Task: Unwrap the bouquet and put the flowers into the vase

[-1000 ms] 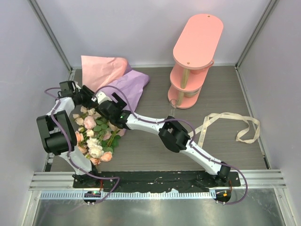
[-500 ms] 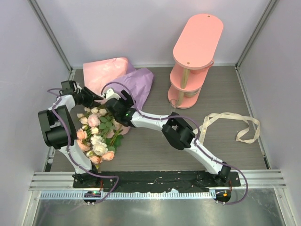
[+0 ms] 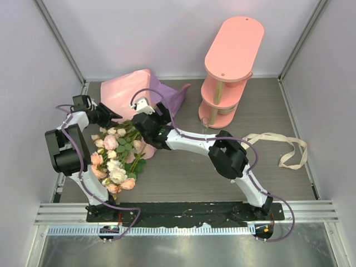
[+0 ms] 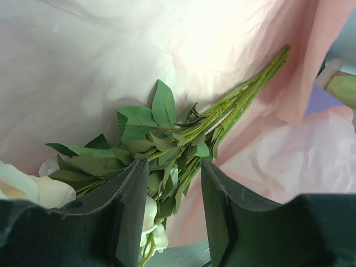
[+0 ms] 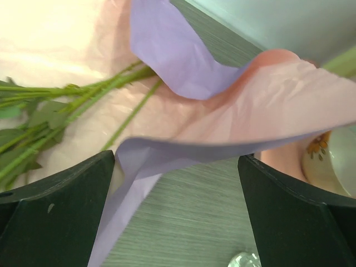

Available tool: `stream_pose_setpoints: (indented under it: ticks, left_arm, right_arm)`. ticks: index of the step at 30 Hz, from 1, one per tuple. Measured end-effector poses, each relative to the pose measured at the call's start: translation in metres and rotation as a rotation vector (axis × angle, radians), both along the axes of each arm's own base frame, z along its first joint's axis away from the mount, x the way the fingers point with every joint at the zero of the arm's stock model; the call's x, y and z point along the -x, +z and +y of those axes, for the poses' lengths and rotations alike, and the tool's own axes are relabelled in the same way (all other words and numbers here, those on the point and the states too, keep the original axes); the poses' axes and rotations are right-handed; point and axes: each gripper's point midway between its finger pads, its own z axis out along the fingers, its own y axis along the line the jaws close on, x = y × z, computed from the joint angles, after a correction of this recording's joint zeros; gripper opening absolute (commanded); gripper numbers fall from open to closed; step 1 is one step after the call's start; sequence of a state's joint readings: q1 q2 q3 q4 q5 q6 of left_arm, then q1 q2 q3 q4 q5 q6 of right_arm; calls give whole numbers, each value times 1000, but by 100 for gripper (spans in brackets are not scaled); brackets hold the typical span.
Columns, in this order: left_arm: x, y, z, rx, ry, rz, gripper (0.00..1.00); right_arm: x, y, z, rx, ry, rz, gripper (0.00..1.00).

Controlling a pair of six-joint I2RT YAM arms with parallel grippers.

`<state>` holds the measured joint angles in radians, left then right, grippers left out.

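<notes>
The flowers (image 3: 115,158) lay on the left part of the table (image 3: 178,186), blooms toward the near edge and stems (image 4: 239,97) pointing to the far side. The stem ends rested on the opened sheet of paper (image 3: 133,89), which lay against the back wall pink side up, with its purple side showing at the right edge. The left gripper (image 4: 173,169) was at the stems, just beyond the blooms. Its jaws stood partly apart with leafy stems lying in the gap. The fingers (image 4: 130,211) were not clamping the stems. The right gripper (image 5: 177,161) was positioned over the purple edge of the paper, near the stem ends. Its jaws were spread fully wide and a curled edge of the paper ran across the gap, touching neither finger as far as could be seen, so it held nothing. The vase (image 3: 206,121) stood upright at the foot of the pink shelf (image 3: 233,50), well apart from the flowers. The cream ribbon (image 3: 272,134) lay loose on the right side of the table.
</notes>
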<state>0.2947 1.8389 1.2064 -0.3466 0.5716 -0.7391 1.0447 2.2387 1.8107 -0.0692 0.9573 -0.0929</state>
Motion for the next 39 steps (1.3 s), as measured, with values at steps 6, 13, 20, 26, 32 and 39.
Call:
stream_pose_setpoints:
  ticks: [6, 13, 20, 26, 32, 39]
  left_arm:
    - [-1, 2, 2, -20, -3, -12, 95]
    - [-4, 14, 17, -94, 15, -33, 92]
    - [-4, 17, 53, -138, 81, -36, 91]
    - [-4, 21, 47, -113, 59, -56, 90]
    - [-7, 38, 34, -107, 21, -112, 89]
    - [-10, 44, -2, -85, -79, -147, 87]
  right_arm:
    - [14, -1, -36, 20, -45, -6, 99]
    - [26, 35, -30, -149, 58, -55, 100]
    - [22, 34, -30, -252, 69, -53, 100]
    - [36, 47, -36, -267, 103, -102, 100]
    - [78, 74, 22, -299, 318, -142, 100]
    - [20, 107, 71, -450, 346, -99, 93]
